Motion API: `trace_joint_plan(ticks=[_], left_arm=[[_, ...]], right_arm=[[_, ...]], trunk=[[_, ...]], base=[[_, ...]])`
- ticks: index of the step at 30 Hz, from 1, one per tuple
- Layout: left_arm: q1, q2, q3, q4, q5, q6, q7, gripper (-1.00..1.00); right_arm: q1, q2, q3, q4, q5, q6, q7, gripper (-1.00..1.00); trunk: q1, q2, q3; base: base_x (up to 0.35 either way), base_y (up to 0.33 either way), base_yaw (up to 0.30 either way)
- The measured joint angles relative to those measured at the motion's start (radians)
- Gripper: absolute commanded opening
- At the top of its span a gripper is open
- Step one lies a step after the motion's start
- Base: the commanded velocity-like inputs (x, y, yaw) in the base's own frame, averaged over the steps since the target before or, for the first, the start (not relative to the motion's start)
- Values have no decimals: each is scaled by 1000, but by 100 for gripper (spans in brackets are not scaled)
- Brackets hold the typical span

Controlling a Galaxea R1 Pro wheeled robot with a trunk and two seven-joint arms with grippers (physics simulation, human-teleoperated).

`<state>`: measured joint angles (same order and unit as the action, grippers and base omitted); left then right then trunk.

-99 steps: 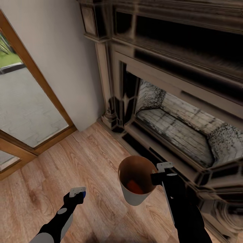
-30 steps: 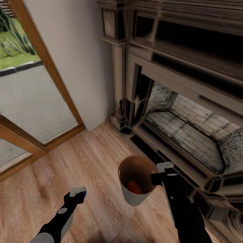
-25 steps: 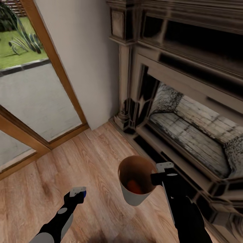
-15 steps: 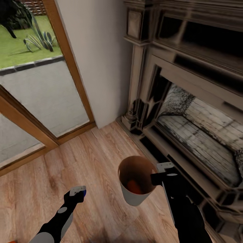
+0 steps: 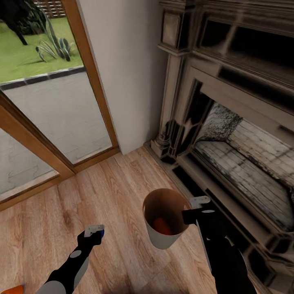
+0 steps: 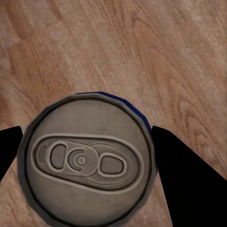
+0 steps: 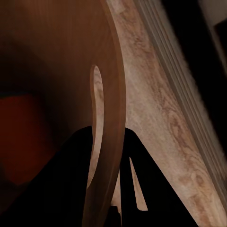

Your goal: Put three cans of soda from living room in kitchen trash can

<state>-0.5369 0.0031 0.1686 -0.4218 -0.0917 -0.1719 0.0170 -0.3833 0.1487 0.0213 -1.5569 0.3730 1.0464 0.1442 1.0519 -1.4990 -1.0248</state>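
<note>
My right gripper (image 5: 191, 211) is shut on the rim of the tash can (image 5: 160, 239), a white-grey tapered bin with a brown inside, held above the plank floor. An orange can of soda (image 5: 162, 226) lies inside it. In the right wrist view my gripper (image 7: 106, 142) pinches the bin's wall (image 7: 111, 71), with the orange can (image 7: 19, 137) dim below. My left gripper (image 5: 94, 232) is shut on the dark blue can of soda (image 5: 101, 234); its silver top (image 6: 87, 158) sits between the black fingers (image 6: 184, 170). An orange shape (image 5: 11, 290) shows at the picture's lower left corner, perhaps another can.
The dark fireplace surround (image 5: 192, 102) with its brick hearth (image 5: 245, 171) runs along the right, close to my right arm. A wood-framed glass door (image 5: 49, 110) stands at the left, a white wall (image 5: 126, 73) between them. Light wood floor (image 5: 114, 192) lies ahead.
The camera has turned, so the fireplace slid right and the glass door and garden came further into view. An orange shape entered at the lower left corner. Both grippers keep their holds.
</note>
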Motion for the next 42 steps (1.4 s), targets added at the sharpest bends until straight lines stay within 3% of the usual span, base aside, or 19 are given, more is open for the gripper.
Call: trace_joint_plan(ticks=[10, 37, 42], left_arm=[[0, 0, 1, 0, 1, 0, -1, -100], [0, 0, -1, 0, 1, 5, -6, -100], [0, 0, -3, -11, 1, 3, -7, -100]], right_arm=[[0, 1, 1, 0, 2, 0, 0, -100], [0, 0, 0, 0, 1, 0, 0, -100], [0, 0, 0, 3, 4, 0, -1, -100]], trunk=[[0, 0, 0], [-103, 189, 84], [-103, 189, 85]], base=[[0, 0, 0], [0, 0, 0], [0, 0, 0]])
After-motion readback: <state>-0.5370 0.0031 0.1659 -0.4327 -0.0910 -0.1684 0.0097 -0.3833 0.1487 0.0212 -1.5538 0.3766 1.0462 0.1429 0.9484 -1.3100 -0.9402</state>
